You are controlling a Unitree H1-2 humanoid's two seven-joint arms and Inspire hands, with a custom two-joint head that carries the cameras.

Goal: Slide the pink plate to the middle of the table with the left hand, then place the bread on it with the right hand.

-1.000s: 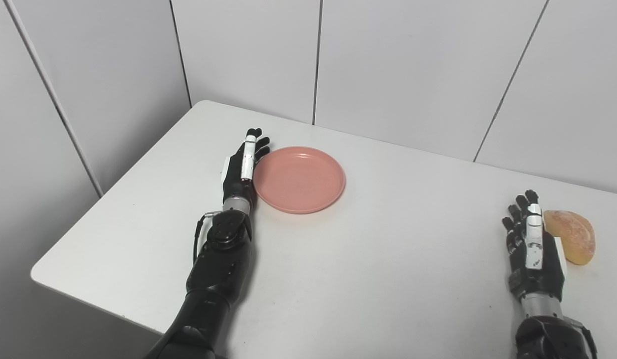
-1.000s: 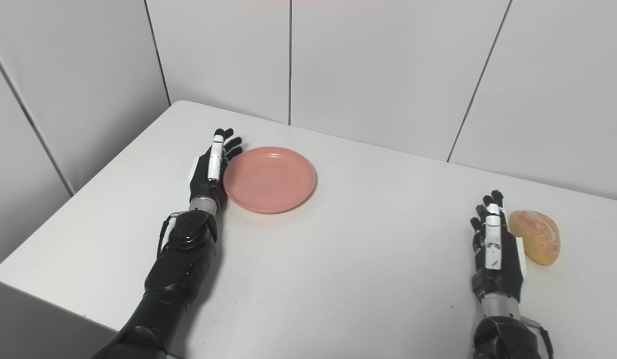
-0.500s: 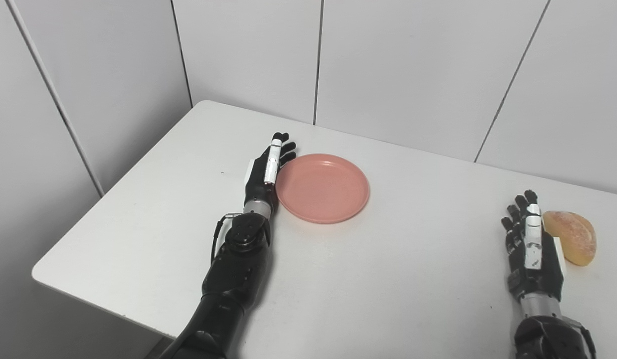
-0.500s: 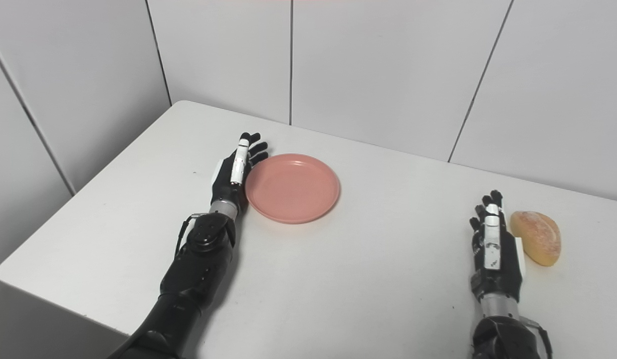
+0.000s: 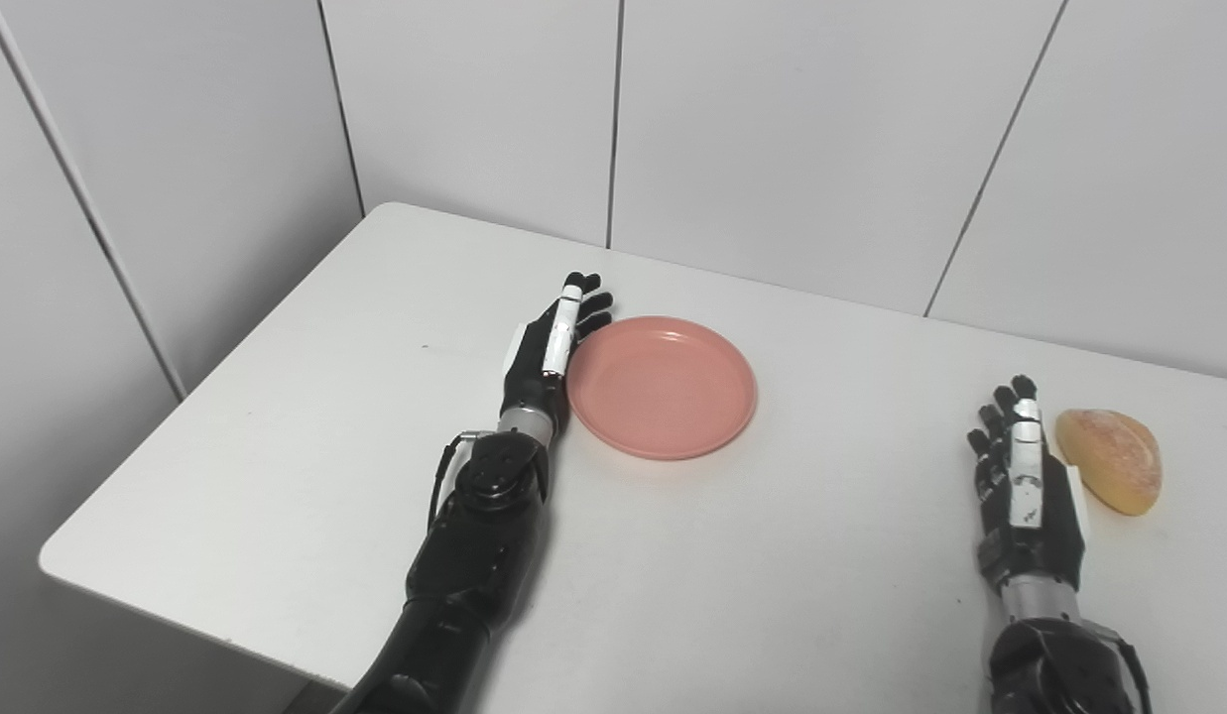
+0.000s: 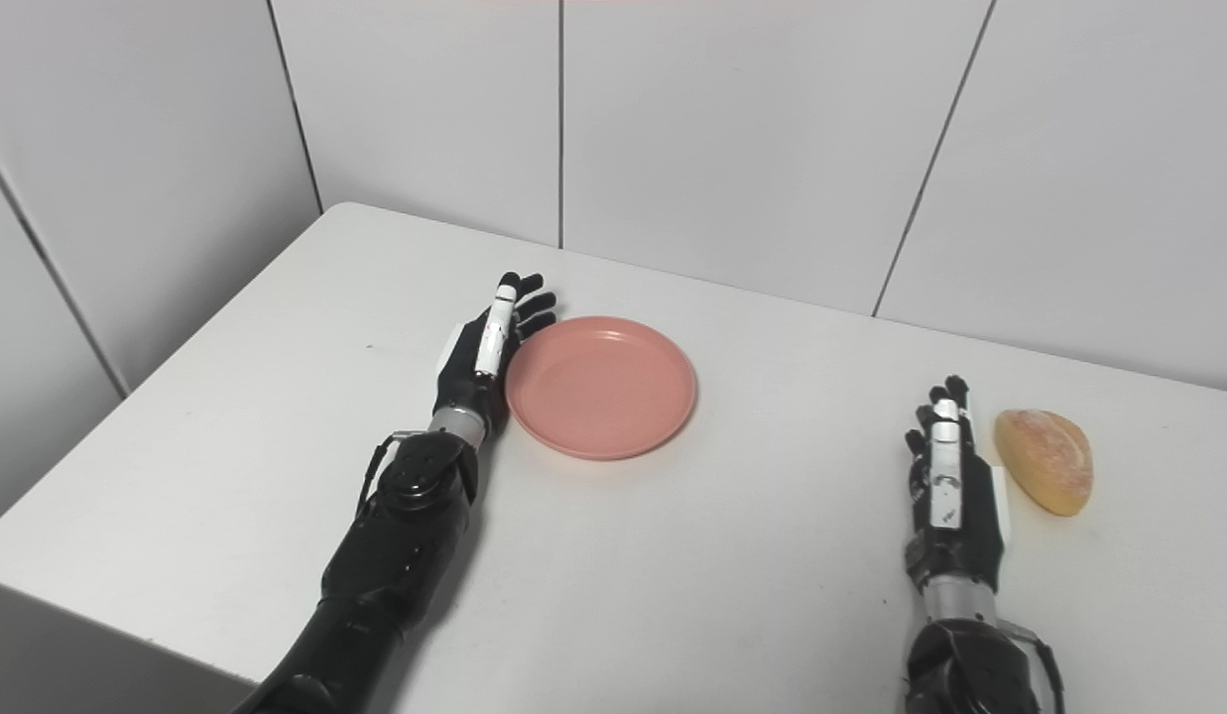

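Left hand (image 5: 549, 342) (fingers straight) against unlabelled pink plate (image 5: 663, 387)

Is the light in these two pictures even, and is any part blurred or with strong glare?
Left eye view: soft, even light; only faint shadows under the pink plate and beside the left hand; no blur. Right eye view: the same; bread sharp, no strong glare on the table.

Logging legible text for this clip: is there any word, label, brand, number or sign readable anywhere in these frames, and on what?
None can be read.
pink plate: plain, no print.
bread: no label.
left hand and right hand: white panels carry small dark marks, too small to read.
table and wall panels: blank.
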